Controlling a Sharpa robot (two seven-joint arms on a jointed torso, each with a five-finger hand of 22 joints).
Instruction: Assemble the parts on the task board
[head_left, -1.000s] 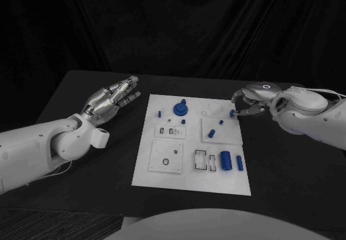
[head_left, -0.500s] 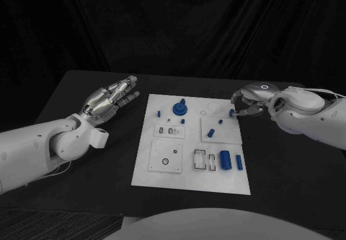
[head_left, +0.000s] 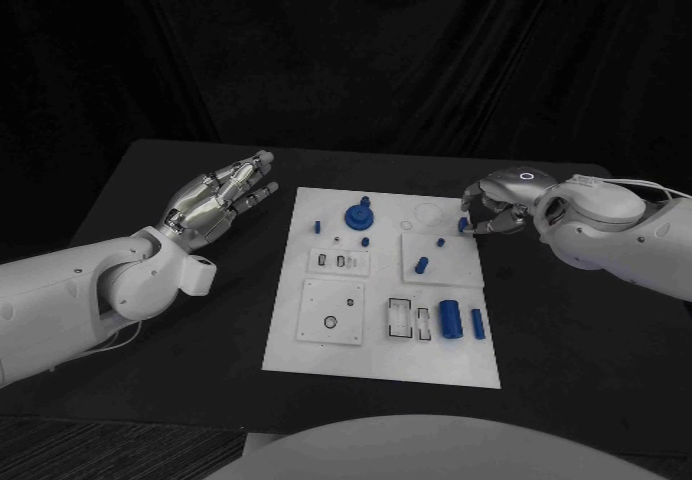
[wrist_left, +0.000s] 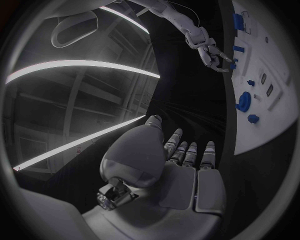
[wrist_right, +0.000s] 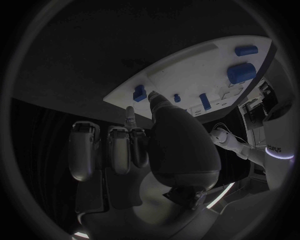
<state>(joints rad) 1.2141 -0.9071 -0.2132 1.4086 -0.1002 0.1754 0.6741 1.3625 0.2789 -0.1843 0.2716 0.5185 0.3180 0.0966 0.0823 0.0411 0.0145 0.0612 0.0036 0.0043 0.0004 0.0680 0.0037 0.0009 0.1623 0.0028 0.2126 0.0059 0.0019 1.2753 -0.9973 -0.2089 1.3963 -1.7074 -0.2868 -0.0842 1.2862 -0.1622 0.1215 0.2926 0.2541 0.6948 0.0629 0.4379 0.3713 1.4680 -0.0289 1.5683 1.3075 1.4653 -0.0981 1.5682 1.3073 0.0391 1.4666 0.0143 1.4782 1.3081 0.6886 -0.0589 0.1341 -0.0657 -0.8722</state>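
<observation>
Head view: right hand reaches for a small blue part at task board upper-right edge; left hand upper left, fingers spread, holding nothing.

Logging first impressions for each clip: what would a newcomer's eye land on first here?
Probably the white task board, bright against the black table and dotted with small blue parts. Next, the right hand at the board's far right edge, fingers curled at a small blue part there. The left hand hovers open, off the board's left side.
</observation>
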